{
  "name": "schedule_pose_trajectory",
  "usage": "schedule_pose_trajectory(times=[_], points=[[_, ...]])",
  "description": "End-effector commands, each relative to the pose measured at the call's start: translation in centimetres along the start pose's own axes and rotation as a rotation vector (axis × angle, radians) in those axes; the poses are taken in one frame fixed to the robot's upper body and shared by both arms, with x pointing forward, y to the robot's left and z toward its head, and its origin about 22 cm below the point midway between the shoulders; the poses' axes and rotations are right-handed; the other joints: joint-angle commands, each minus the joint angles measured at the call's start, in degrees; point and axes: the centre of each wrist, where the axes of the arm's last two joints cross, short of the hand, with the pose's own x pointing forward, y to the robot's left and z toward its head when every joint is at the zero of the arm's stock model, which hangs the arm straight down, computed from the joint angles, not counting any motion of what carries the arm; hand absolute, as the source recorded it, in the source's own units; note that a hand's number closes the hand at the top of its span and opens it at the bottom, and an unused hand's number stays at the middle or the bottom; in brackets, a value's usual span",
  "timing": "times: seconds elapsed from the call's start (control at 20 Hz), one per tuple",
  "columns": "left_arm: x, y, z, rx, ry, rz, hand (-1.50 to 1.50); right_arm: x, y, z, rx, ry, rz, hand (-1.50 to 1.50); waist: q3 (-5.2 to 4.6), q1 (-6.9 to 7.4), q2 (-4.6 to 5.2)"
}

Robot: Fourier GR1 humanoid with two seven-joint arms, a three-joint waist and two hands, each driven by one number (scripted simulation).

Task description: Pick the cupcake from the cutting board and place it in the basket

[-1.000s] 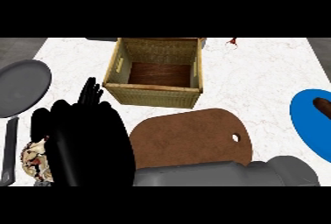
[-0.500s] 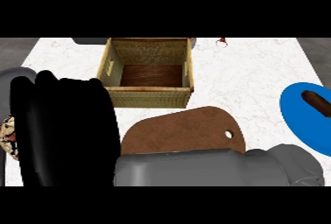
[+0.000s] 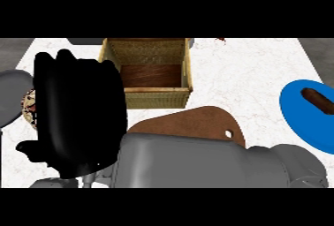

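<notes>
Behind brown board (image 3: 195, 121), square wicker basket (image 3: 153, 70)

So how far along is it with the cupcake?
Done: the cutting board's visible part is bare. In hand: a speckled thing, probably the cupcake, peeks out beside the raised black hand. Left: the basket holds nothing yet, so it has yet to go in.

Items counted: one wicker basket (image 3: 146, 73), one brown cutting board (image 3: 195, 126), one blue plate (image 3: 306, 119) bearing one brown item (image 3: 317, 99), one grey pan (image 3: 12, 95), one cupcake (image 3: 28, 107), partly hidden, and one black hand (image 3: 75, 110).
</notes>
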Motion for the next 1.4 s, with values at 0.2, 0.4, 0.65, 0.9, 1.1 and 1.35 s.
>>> schedule_pose_trajectory(times=[0.2, 0.4, 0.65, 0.9, 1.1, 1.35], points=[[-0.8, 0.6, 1.5, 0.006, -0.007, 0.005, 0.00, -2.0, -0.4, -2.4, -0.022, 0.228, 0.024, 1.50, 0.05, -0.17, 0.36], [0.4, 0.9, 0.9, 0.004, -0.011, -0.003, 0.00, -4.2, -0.8, -2.8, -0.034, 0.248, 0.069, 1.50, 0.07, -0.41, 0.34], [1.1, 1.3, 0.7, 0.005, -0.006, 0.019, 0.00, -8.2, 1.7, -2.8, 0.018, 0.249, 0.112, 1.50, 0.07, -0.04, 0.51], [0.9, 0.0, -0.2, 0.013, -0.018, -0.005, 0.00, -7.5, 1.4, -2.4, 0.051, 0.260, 0.137, 1.50, 0.07, -0.36, 0.45], [-0.3, 2.4, 0.4, 0.012, -0.006, 0.003, 0.00, -10.3, 2.4, -2.6, 0.030, 0.279, 0.089, 1.50, 0.06, -0.02, 0.56], [0.0, -0.2, -0.1, -0.003, -0.002, -0.001, 0.00, -13.5, 3.2, -3.2, 0.028, 0.295, 0.075, 1.50, 0.07, 0.04, 0.62]])
